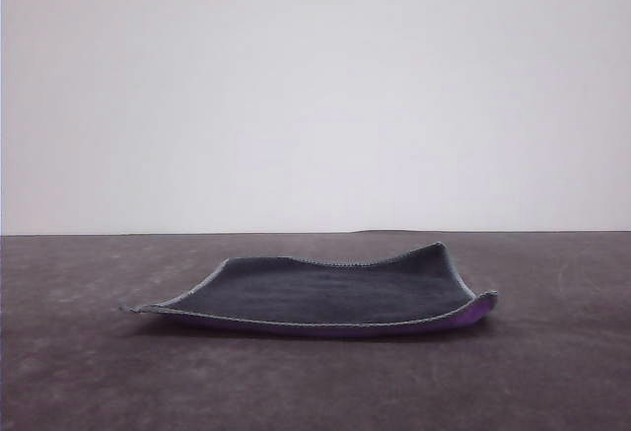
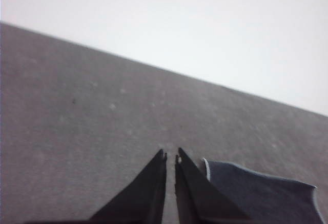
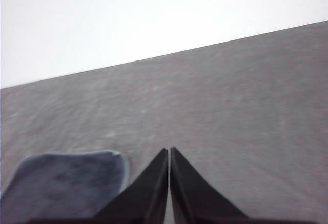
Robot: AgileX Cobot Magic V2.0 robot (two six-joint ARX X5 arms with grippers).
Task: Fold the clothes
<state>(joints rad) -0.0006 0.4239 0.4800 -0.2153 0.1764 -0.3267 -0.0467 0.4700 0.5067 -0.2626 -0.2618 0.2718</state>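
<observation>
The clothes are one thick square cloth lying spread on the dark table, charcoal face up, light stitched edging around it. Its purple underside peeks out along the near edge and at the curled right corner. In the left wrist view my left gripper is shut with nothing in it, held high above the table, well away from the cloth. My right gripper is likewise shut and holds nothing, with the cloth well away from its raised fingers.
The table is a dark grey-brown mat stretching wide on both sides of the cloth. A plain white wall rises behind its far edge.
</observation>
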